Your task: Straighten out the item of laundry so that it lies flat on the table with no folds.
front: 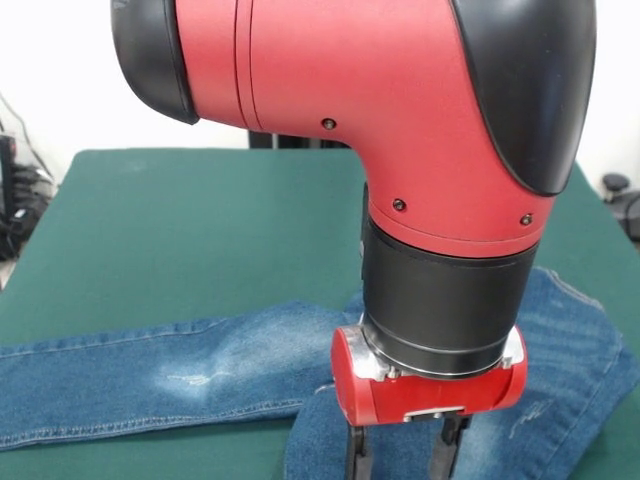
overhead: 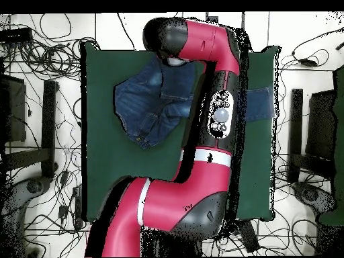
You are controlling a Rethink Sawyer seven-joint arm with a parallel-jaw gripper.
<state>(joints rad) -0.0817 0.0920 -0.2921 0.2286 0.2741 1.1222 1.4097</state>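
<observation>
A: We start on the jeans (front: pixel 150 375), and they are far from flat. In the front view one leg runs out along the counter (front: pixel 200 220) to the picture's left edge, with a pale worn patch partway along it.

B: And the rest of the denim is bunched under the arm (front: pixel 400 110). We see it spread to the right of the wrist, with a second layer lapping over near the bottom edge.

A: From overhead we see the jeans (overhead: pixel 151 101) crumpled into a heap toward the far left part of the green counter (overhead: pixel 107 175), edges turned over on themselves. A strip of denim also peeks out on the other side of the arm (overhead: pixel 201 161).

B: Now the gripper (front: pixel 408 450). We find it low over the denim, right at the bottom of the front view.

A: The jaws stand apart, two dark fingers (front: pixel 356 452) pointing down with a clear gap between them. Their tips run off the bottom edge, so we cannot tell whether they touch the cloth.

B: Around the counter, overhead, we see a tangle of cables (overhead: pixel 40 74) on the pale floor.
</observation>
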